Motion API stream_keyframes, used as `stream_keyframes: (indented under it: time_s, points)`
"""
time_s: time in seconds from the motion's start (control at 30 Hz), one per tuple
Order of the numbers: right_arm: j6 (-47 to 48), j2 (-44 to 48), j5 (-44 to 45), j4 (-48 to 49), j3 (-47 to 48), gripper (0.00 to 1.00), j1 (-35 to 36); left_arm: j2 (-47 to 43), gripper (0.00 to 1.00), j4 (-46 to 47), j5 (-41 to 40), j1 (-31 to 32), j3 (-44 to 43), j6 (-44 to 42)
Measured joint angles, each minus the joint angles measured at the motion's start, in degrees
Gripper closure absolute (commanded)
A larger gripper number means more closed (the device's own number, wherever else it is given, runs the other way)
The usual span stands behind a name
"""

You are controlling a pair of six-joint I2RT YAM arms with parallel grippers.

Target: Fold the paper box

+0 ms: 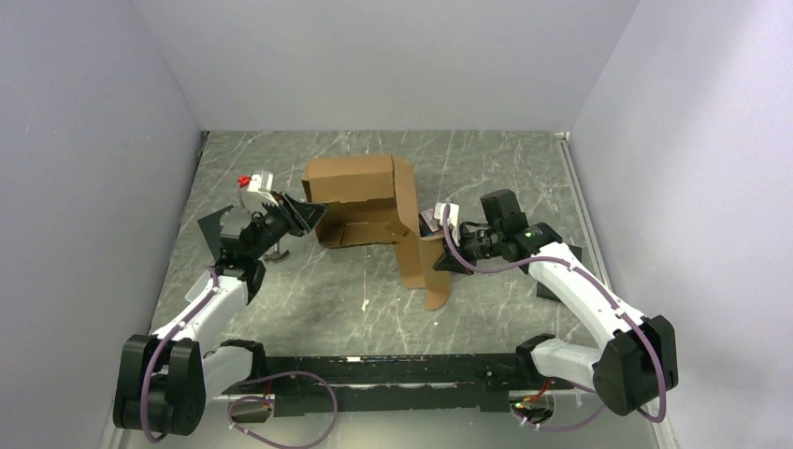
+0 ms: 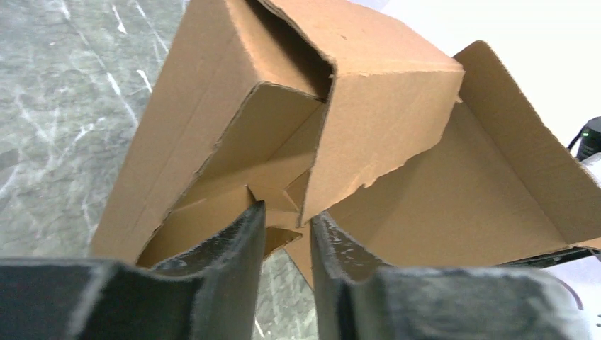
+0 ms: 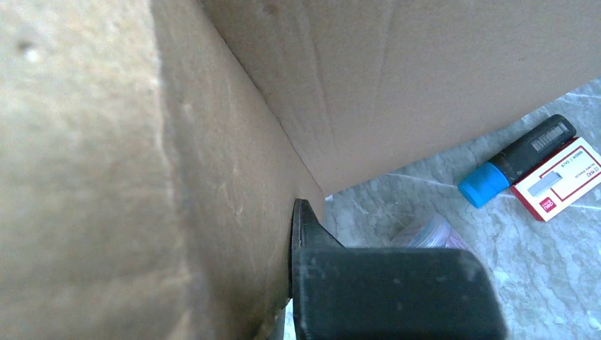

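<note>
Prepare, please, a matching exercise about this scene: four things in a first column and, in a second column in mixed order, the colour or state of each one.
Column 1
1. paper box
2. marker cap
3. small packet
4. right tool

Column 2
A. blue
B. red and white
C. shut on a cardboard wall
D. brown, partly folded, some walls upright

Pairs: 1-D, 2-A, 3-B, 4-C
</note>
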State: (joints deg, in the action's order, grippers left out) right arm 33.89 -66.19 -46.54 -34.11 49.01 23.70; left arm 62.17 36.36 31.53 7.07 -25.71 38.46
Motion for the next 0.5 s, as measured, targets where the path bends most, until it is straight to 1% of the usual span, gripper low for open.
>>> stream_keyframes:
  time_s: [0.1, 0.33, 0.4, 0.5]
  points:
    - [-0.44, 0.00, 0.02, 0.04, 0.00, 0.93, -0.33, -0.63, 0.48, -1.57, -1.03, 0.00, 0.00, -1.03]
    - [-1.18, -0.22, 0.96, 0.68, 0.00, 0.92, -1.57, -1.36, 0.26, -2.27, 1.42, 0.00, 0.07, -3.78]
    - [-1.36, -0.31, 1.22, 0.94, 0.00, 0.92, -1.79, -3.15, 0.22, -2.93, 2.03, 0.00, 0.55, -4.33]
    - [-1.55, -0.52, 1.31, 1.25, 0.00, 0.91, -1.97, -9.68, 0.14, -5.35, 2.14, 0.00, 2.82, -4.68]
